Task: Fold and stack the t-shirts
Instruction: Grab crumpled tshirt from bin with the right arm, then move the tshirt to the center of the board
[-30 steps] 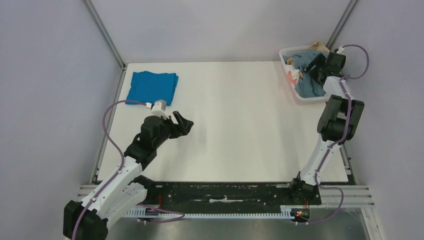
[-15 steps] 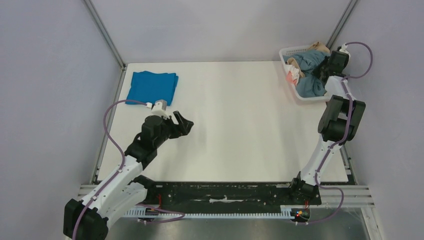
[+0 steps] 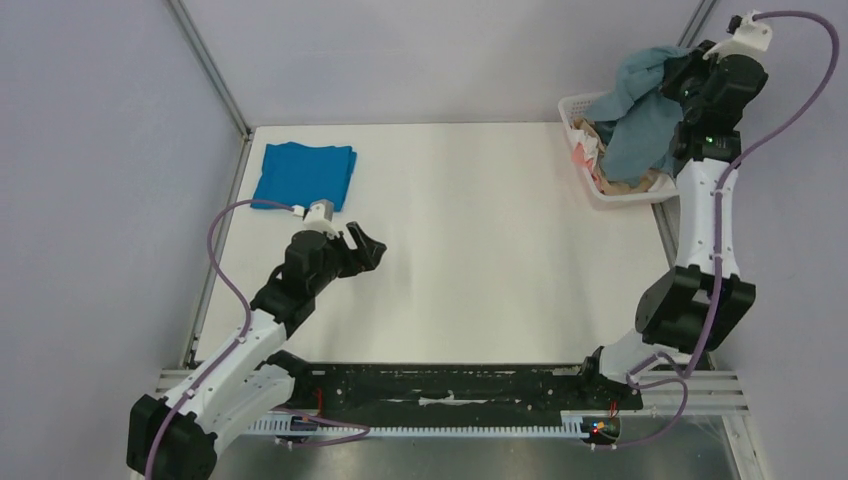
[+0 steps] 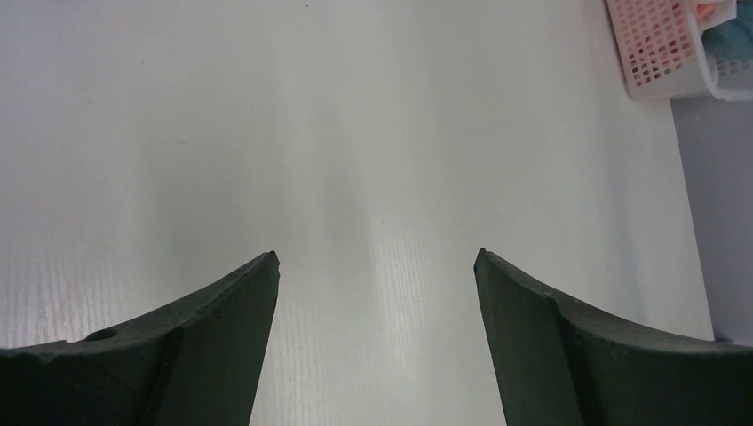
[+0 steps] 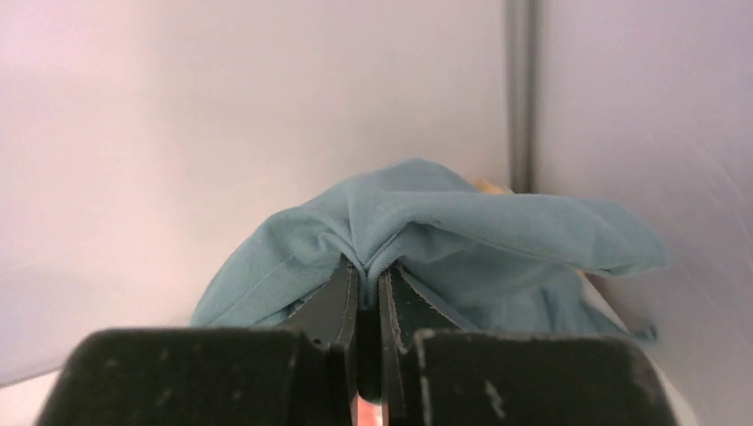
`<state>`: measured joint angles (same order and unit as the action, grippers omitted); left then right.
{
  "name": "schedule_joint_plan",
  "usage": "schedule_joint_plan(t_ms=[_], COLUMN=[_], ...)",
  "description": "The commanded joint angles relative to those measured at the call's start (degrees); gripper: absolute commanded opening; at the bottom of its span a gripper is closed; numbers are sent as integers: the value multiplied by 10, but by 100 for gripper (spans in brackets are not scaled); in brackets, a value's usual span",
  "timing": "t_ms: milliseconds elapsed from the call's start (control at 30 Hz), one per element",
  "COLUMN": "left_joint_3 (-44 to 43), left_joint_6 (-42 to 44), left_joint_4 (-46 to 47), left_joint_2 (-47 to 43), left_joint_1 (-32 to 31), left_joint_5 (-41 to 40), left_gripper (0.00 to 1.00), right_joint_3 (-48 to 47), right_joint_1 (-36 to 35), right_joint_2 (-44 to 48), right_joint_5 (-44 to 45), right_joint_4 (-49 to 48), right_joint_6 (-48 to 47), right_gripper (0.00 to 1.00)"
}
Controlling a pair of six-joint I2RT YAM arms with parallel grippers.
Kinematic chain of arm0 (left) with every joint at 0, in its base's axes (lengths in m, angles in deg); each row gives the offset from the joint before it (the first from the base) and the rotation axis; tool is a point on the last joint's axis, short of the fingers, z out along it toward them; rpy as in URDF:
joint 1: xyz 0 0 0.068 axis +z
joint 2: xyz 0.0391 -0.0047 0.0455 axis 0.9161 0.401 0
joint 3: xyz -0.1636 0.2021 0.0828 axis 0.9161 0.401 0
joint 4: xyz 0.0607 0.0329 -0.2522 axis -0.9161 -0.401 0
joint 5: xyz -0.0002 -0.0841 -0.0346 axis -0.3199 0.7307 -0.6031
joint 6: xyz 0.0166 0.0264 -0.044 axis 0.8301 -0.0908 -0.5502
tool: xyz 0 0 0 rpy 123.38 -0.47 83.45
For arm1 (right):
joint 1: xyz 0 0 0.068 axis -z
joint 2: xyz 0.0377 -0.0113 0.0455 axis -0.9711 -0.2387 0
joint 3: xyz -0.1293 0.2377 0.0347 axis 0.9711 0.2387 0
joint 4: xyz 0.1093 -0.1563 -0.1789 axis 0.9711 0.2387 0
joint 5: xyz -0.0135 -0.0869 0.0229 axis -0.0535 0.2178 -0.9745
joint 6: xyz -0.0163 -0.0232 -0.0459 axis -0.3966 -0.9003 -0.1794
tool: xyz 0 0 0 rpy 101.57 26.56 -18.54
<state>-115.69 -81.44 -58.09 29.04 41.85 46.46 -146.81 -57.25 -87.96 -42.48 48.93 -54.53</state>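
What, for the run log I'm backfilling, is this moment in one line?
right gripper: shut on grey-blue t-shirt, hanging over basket | left gripper: open, empty, over table | cobalt t-shirt: folded, far-left table corner

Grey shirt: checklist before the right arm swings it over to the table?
1. Right fingers shut on grey shirt: ok.
2. Shirt's lower end out of the basket: cannot tell, they overlap in top view.
3. Other clothes snagged on it: cannot tell.
4. Middle of table bare: ok.
5. Left fingers open: ok.
6. Folded blue shirt at far left corner, off the path: ok.
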Motion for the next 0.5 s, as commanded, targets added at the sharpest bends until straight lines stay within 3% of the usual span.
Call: schedule_joint_plan(t_ms=[0, 133, 333, 467], left_joint_3=[-19, -22, -5, -9], left_joint_6=[17, 7, -21, -40], left_joint_4=[6, -8, -36, -86], left_joint_2=[-4, -20, -71, -96], left_joint_1=[-2, -1, -2, -2], left_joint_5=[-3, -3, -13, -34], left_gripper=[87, 87, 87, 87], right_joint_3=[-23, -15, 4, 3], right_joint_1=[-66, -155, -285, -408], right_joint_2=[90, 147, 190, 198], right_joint_5=[-98, -113, -192, -201], right_joint_4=[-33, -12, -59, -57], right_joint_6=[-80, -109, -62, -81], right_gripper=[0, 0, 0, 0])
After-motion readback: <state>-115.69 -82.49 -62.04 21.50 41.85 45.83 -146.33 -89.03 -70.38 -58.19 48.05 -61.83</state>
